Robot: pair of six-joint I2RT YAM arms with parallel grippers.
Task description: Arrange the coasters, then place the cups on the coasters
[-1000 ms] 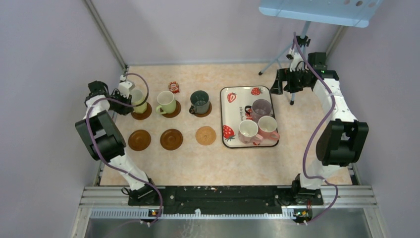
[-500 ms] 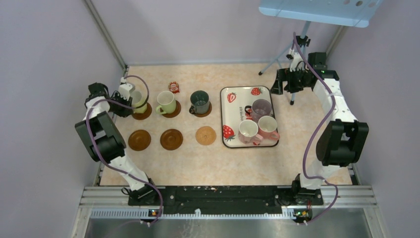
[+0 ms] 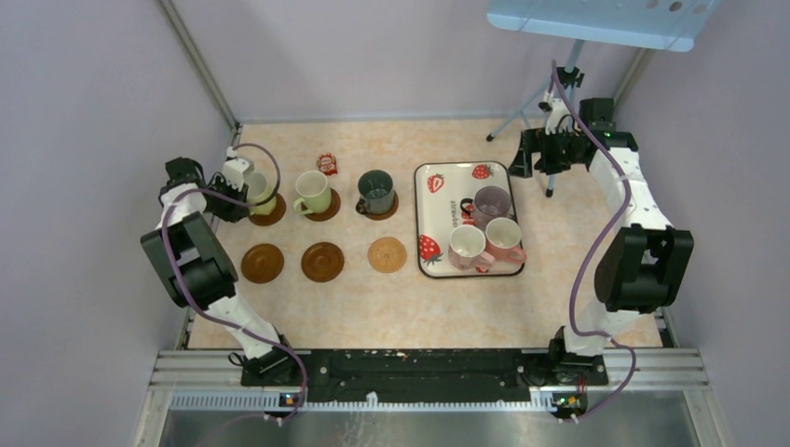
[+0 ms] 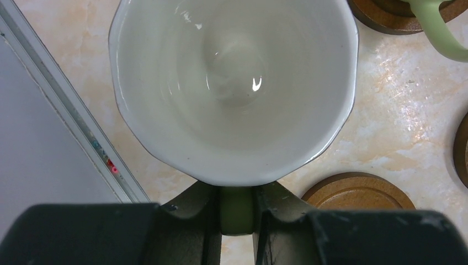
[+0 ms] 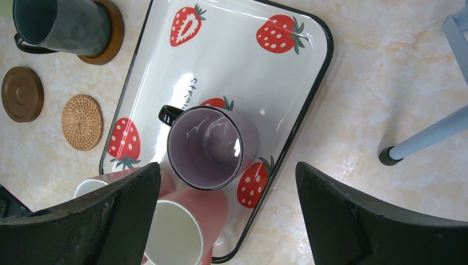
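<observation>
Wall rail (image 4: 72, 110) tight beside the left hand (image 4: 237, 215); neighbouring mug (image 3: 313, 193) just right.

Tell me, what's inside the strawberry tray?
Three cups stand in the tray: a purple cup and two pink cups. The purple cup looks empty. The tray's floor right under them is covered.

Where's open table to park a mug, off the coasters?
The broad table strip between the front coasters and the arm bases is bare, as is the patch right of the tray. Crowded: the back row, where the left gripper holds a yellow-green mug.
</observation>
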